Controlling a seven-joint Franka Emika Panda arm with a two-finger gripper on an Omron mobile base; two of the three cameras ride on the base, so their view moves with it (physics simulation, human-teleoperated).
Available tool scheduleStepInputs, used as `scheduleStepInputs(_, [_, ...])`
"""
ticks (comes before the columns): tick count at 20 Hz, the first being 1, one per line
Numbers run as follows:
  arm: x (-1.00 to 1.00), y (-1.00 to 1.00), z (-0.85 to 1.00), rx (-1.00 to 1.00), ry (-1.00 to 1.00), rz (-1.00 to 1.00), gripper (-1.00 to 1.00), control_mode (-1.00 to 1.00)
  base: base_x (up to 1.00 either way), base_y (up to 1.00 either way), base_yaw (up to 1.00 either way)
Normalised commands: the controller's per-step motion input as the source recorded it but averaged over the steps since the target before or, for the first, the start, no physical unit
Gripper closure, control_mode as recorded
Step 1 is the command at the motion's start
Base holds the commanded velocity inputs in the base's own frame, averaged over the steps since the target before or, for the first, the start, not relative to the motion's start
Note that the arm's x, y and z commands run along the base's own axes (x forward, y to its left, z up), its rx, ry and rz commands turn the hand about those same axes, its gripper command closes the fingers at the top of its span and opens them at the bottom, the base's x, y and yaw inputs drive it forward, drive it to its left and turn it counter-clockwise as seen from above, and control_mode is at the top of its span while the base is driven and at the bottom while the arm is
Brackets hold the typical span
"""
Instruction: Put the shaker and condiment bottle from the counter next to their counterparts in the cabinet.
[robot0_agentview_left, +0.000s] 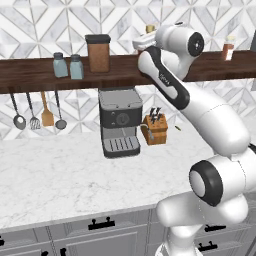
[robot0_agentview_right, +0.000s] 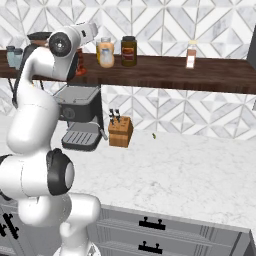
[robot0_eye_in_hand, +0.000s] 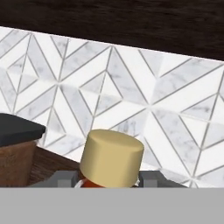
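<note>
Marble-patterned tiles line the wall behind the cabinet (robot0_agentview_left: 30, 75), a long dark wooden plank fixed above a pale stone counter (robot0_agentview_left: 60, 175).

Taking the tall brown canister (robot0_agentview_left: 98, 52) with its black lid as the landmark: two matching blue-grey shakers (robot0_agentview_left: 68, 66) stand side by side on the plank just to the left of it in the left base view, close together. To the right of the canister, the white arm reaches up to the plank, and its hand covers the spot next to the canister. In the hand view the gripper (robot0_eye_in_hand: 109, 180) sits low at the bottom edge with the condiment bottle (robot0_eye_in_hand: 111, 158) between its grey fingers (robot0_eye_in_hand: 151, 177), which are pinched against the bottle's neck just under the tan stopper; a sliver of red-orange shows below the stopper. The canister's black lid and brown body sit just beside the bottle at the left edge of that view.

In the right base view, a red-orange patch of the bottle shows beside the arm's upper link on the plank. Farther right of the canister stand a cream jar (robot0_agentview_right: 105, 52) and a dark brown jar (robot0_agentview_right: 128, 51), near each other, and well beyond them a slim red bottle (robot0_agentview_right: 191, 55) with a pale cap.

Below the canister, a grey coffee machine (robot0_agentview_left: 120, 122) stands on the counter, with a wooden knife block (robot0_agentview_left: 155, 129) just to its right. Utensils (robot0_agentview_left: 35, 112) hang under the plank to the left.
</note>
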Motion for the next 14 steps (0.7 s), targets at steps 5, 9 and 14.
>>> scheduleStepInputs(5, [0.41, 0.0, 0.0, 0.0, 0.0, 0.0, 1.0, -1.0, 0.0, 0.0, 0.0])
scheduleStepInputs(9, [0.44, 0.0, -0.05, 0.0, -0.01, 0.0, 1.0, -1.0, 0.0, 0.0, 0.0])
scheduleStepInputs(14, [0.37, 0.0, -0.17, 0.0, -0.04, 0.0, 1.0, -1.0, 0.0, 0.0, 0.0])
